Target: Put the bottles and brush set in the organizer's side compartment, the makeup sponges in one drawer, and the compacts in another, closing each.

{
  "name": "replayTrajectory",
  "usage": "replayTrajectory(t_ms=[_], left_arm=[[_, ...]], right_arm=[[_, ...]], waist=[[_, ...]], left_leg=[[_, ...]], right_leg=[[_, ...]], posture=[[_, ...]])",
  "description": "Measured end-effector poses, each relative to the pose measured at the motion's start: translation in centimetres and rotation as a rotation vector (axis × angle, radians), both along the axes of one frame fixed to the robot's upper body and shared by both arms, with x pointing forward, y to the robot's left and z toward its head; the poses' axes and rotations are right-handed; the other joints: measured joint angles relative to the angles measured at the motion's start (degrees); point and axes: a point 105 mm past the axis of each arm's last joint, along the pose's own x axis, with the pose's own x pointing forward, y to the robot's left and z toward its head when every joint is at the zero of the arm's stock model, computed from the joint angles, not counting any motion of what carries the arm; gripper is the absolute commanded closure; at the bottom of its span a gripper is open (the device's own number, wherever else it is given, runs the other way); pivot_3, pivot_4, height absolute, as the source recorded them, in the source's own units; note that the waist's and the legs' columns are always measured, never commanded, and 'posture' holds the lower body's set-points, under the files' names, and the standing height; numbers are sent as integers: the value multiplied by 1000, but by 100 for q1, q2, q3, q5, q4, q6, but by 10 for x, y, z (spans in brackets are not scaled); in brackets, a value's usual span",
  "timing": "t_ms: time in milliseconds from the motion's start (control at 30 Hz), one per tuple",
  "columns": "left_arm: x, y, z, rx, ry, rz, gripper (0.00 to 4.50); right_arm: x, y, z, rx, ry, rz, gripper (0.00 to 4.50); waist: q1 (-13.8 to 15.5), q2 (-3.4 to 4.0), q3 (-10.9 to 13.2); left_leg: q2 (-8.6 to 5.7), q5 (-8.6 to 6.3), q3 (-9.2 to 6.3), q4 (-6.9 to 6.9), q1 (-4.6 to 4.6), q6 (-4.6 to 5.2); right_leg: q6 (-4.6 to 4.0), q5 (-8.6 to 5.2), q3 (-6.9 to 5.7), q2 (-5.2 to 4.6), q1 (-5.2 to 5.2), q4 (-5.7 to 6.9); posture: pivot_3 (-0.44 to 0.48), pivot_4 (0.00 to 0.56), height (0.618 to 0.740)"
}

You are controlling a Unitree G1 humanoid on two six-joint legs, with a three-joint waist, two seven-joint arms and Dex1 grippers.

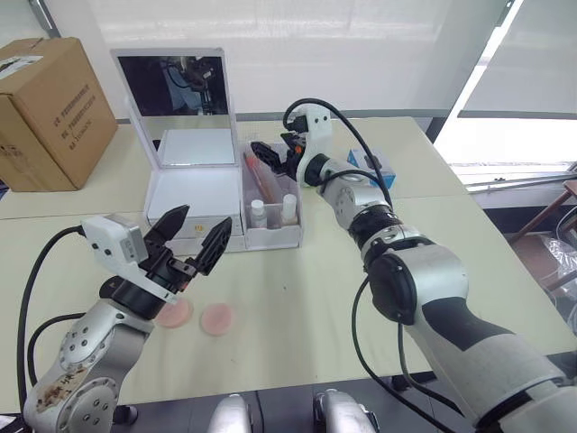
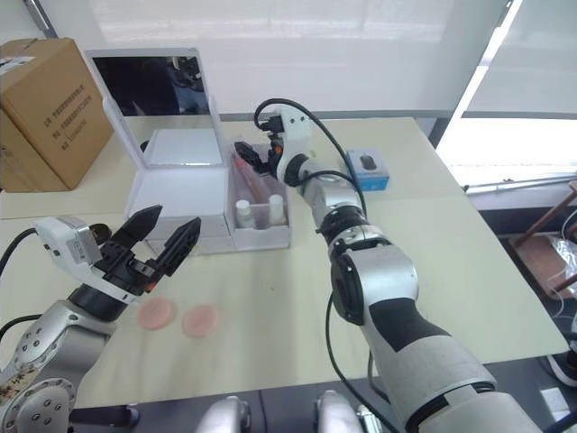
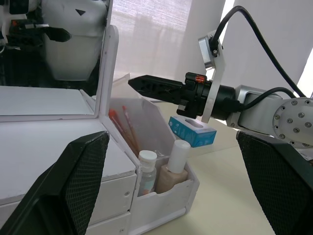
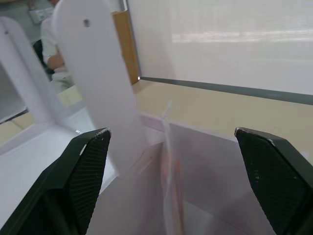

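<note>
The organizer (image 1: 194, 194) stands on the bench (image 1: 297, 307) with its mirror lid (image 1: 171, 86) upright. In the side compartment (image 1: 270, 203) two bottles (image 1: 272, 213) stand in the lower front section, and the brush set (image 1: 261, 179) leans in the tall part behind them. The right gripper (image 1: 268, 153) hovers just above the back of this compartment, over the brush set, and its fingers are spread wide with the top of the set's clear sleeve between them. The left gripper (image 1: 194, 236) hangs in front of the drawers, also with fingers wide apart and empty. The two makeup sponges (image 1: 198, 317) lie flat on the bench near the front edge, below the left gripper. A brown cardboard box (image 1: 45, 108) stands at the far left and a small blue box (image 2: 368, 168) lies behind the right arm
</note>
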Motion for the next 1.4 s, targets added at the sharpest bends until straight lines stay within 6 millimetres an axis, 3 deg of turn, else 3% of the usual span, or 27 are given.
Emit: replayTrajectory(t_ms=[367,633,900,1100,1233,1400], left_arm=[[0,-3,-2,0,8,-20,0],[0,-5,-5,0,17,-28,0],[0,-4,-7,-3,28,-16,0],[0,-4,-7,-4,32,-9,0],[0,-4,-7,-4,30,-11,0],[0,-5,-6,-2,28,-14,0]], right_arm=[[-7,8,-17,-192,17,87,4474],[-5,14,-22,-365,0,46,4474],[6,-4,-26,-390,22,-80,4474],[19,-35,-16,-256,76,-226,4474],[16,-27,-7,-107,113,-160,4474],[10,-12,-4,-62,120,-97,4474]], waist=[[3,0,0],[2,0,0],[16,-1,1],[-2,-3,-1],[-27,-3,-1],[-31,-3,0]], left_leg=[[0,0,0,0,0,0],[0,0,0,-1,0,0],[-1,0,0,1,-2,0],[-1,0,0,0,-1,0],[-1,0,-2,-6,1,0],[-1,0,-3,-6,1,0]], right_leg=[[-2,-1,0,0,-1,0],[-10,-6,0,0,-2,0],[-14,-8,-1,-2,-2,0],[-11,-6,0,-1,-1,0],[-2,-1,0,2,-2,0],[-2,-1,0,1,0,-1]], posture=[[0,150,722],[0,150,722],[0,150,722],[0,150,722],[0,150,722],[0,150,722]])
